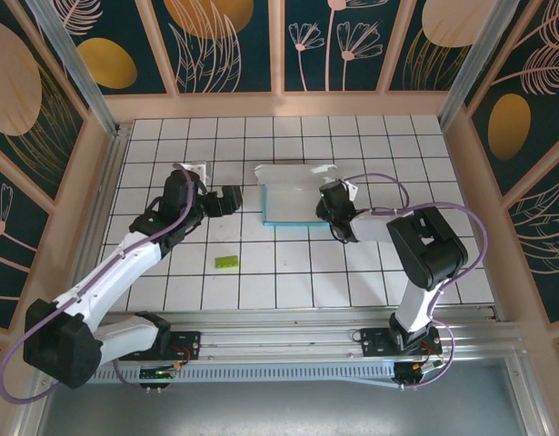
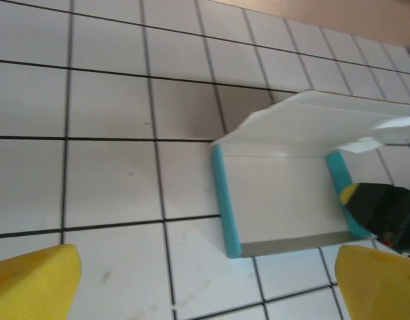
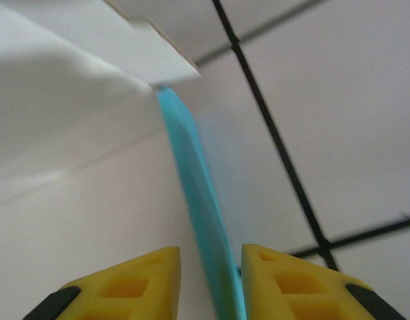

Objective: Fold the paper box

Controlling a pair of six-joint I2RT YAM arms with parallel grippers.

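The paper box [image 1: 293, 198] lies on the tiled table [image 1: 261, 291] mid-back, partly formed. It has a whitish floor [image 2: 278, 200], light blue side walls standing up left and right, and a white flap [image 2: 311, 120] raised at the far side. My right gripper [image 1: 329, 202] straddles the box's right wall [image 3: 198, 193]. The wall rests against the right finger [image 3: 291, 280], with a gap to the left one, so the right gripper [image 3: 211, 280] is open. My left gripper [image 1: 226, 200] hovers just left of the box, the left gripper [image 2: 205, 293] wide open and empty.
A tiny green rectangular piece [image 1: 226, 262] lies on the tiles in front of the left gripper. Wooden walls enclose the table on three sides, and a metal rail [image 1: 288, 331] with the arm bases runs along the near edge.
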